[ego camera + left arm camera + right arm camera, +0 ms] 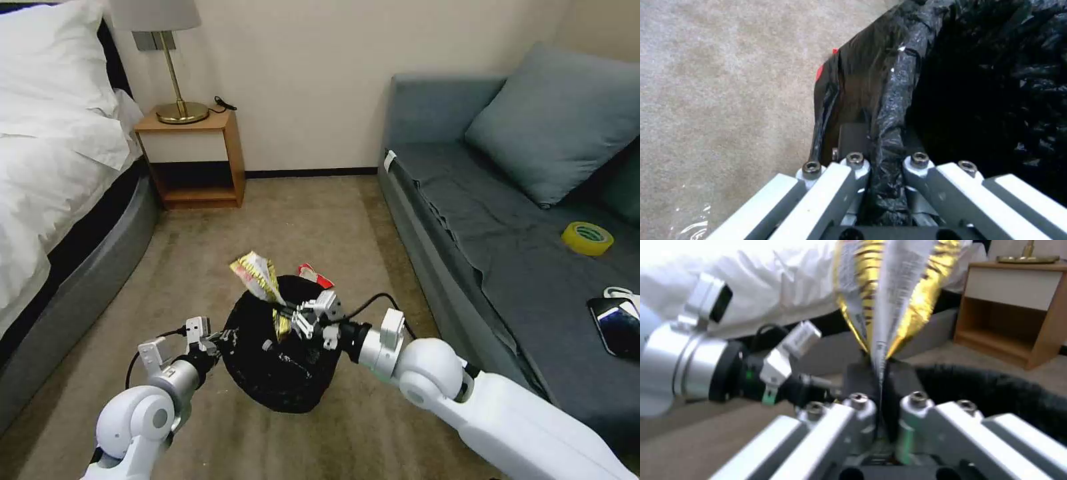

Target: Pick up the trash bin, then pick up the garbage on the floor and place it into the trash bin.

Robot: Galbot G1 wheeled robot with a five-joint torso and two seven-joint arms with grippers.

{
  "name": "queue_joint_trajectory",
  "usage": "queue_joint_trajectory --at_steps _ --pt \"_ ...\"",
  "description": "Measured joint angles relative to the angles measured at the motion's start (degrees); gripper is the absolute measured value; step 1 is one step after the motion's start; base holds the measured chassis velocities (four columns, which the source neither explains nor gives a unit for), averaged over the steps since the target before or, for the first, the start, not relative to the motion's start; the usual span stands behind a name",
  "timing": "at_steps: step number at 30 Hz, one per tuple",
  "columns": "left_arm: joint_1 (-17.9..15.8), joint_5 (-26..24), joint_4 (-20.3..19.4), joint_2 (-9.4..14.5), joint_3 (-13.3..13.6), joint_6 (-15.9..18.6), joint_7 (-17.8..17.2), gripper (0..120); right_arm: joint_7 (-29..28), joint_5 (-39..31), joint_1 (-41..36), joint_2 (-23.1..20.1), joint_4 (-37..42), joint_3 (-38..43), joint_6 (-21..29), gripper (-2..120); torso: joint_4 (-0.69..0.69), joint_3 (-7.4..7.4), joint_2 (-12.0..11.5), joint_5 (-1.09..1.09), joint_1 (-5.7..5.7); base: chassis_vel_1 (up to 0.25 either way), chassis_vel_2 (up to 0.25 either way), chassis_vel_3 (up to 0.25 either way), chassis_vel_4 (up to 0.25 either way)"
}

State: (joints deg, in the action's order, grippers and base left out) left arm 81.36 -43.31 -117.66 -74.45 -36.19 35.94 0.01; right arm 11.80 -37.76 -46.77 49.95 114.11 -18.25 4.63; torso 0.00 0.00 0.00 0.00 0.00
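Trash bin point(280, 363) rim in left hand point(223, 341), base hidden

The left gripper point(882, 160) is clamped on the rim of the trash bin point(889, 83) — its two fingers point(853, 136) pinch a fold of glossy black liner point(896, 110) between them. From the gripper, the bin's dark inside opens toward 2 o'clock. Beige carpet point(724, 83) spreads from 9 to 11 o'clock — a small red scrap point(819, 71) shows against the liner's outer edge.
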Motion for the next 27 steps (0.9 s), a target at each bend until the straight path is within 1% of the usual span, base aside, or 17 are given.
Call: queue_joint_trajectory --at_steps 3,4,6,8,9,10,11,13,14,17,18,19,23,24,26,27 --pt "0.6 -0.1 -0.9 -0.2 -0.3 0.0 -0.3 3 0.8 1.8 -2.2 -0.2 0.4 1.0 0.0 20 0.00 0.00 0.0 0.00 0.00 0.000 0.000 0.000 0.000" --pt "0.6 -0.1 -0.9 -0.2 -0.3 0.0 -0.3 3 0.8 1.8 -2.2 -0.2 0.4 1.0 0.0 20 0.00 0.00 0.0 0.00 0.00 0.000 0.000 0.000 0.000" --pt "1.0 -0.3 -1.7 -0.3 -0.4 0.1 -0.5 3 1.2 2.6 -3.6 -0.3 0.7 1.9 0.1 30 0.00 0.00 0.0 0.00 0.00 0.000 0.000 0.000 0.000" --pt "1.3 -0.5 -2.2 -0.4 -0.5 0.2 -0.6 3 1.5 3.2 -4.4 -0.3 0.8 2.6 0.1 36 -0.01 0.00 0.0 0.00 0.00 0.000 0.000 0.000 0.000" --pt "1.3 -0.5 -2.2 -0.4 -0.5 0.2 -0.6 3 1.5 3.2 -4.4 -0.3 0.8 2.6 0.1 36 -0.01 0.00 0.0 0.00 0.00 0.000 0.000 0.000 0.000" --pt "1.6 -0.7 -2.7 -0.4 -0.6 0.2 -0.8 3 1.8 3.7 -5.1 -0.3 0.9 3.1 0.1 43 -0.01 0.00 0.0 0.00 0.00 0.000 0.000 0.000 0.000" --pt "1.7 -0.9 -2.9 -0.4 -0.6 0.3 -0.9 3 2.0 3.9 -5.3 -0.4 0.9 3.3 0.1 46 0.00 0.00 0.0 0.00 0.00 0.000 0.000 0.000 0.000" --pt "2.0 -1.3 -3.6 -0.4 -0.7 0.3 -1.2 3 2.6 4.5 -5.9 -0.6 1.3 3.8 0.2 56 0.00 0.00 0.0 0.00 0.00 0.000 0.000 0.000 0.000" --pt "2.0 -1.3 -3.6 -0.4 -0.7 0.3 -1.2 3 2.6 4.5 -5.9 -0.6 1.3 3.8 0.2 56 0.00 0.00 0.0 0.00 0.00 0.000 0.000 0.000 0.000" --pt "2.4 -1.7 -4.5 -0.4 -0.9 0.4 -1.5 3 2.8 4.9 -6.1 -0.6 1.6 4.2 0.3 70 0.00 0.00 0.0 0.00 0.00 0.000 0.000 0.000 0.000" --pt "2.6 -1.7 -4.7 -0.4 -0.9 0.4 -1.6 3 2.9 4.9 -6.1 -0.6 1.8 4.2 0.4 76 0.00 0.00 0.0 0.00 0.00 0.000 0.000 0.000 0.000" --pt "2.6 -1.7 -4.7 -0.4 -0.9 0.4 -1.6 3 2.9 4.9 -6.1 -0.6 1.8 4.2 0.4 76 0.00 0.00 0.0 0.00 0.00 0.000 0.000 0.000 0.000" --pt "3.0 -1.8 -5.3 -0.4 -1.2 0.4 -1.9 3 3.1 5.0 -6.0 -0.7 2.1 4.2 0.7 92 0.00 0.00 0.0 0.00 0.00 0.000 0.000 0.000 0.000" --pt "3.0 -1.8 -5.3 -0.4 -1.2 0.4 -1.9 3 3.1 5.0 -6.0 -0.7 2.1 4.2 0.7 92 0.00 0.00 0.0 0.00 0.00 0.000 0.000 0.000 0.000" --pt "3.0 -1.8 -5.4 -0.4 -1.4 0.2 -2.5 3 2.8 4.9 -5.6 -0.3 2.1 4.1 0.8 98 -0.01 0.00 0.0 -0.01 0.00 0.000 0.000 0.000 0.000" --pt "3.0 -1.6 -5.4 -0.4 -1.7 -0.2 -3.0 3 2.2 4.7 -5.2 0.1 2.2 4.2 0.8 99 -0.01 0.00 0.0 -0.01 0.00 0.000 0.000 0.000 0.000"
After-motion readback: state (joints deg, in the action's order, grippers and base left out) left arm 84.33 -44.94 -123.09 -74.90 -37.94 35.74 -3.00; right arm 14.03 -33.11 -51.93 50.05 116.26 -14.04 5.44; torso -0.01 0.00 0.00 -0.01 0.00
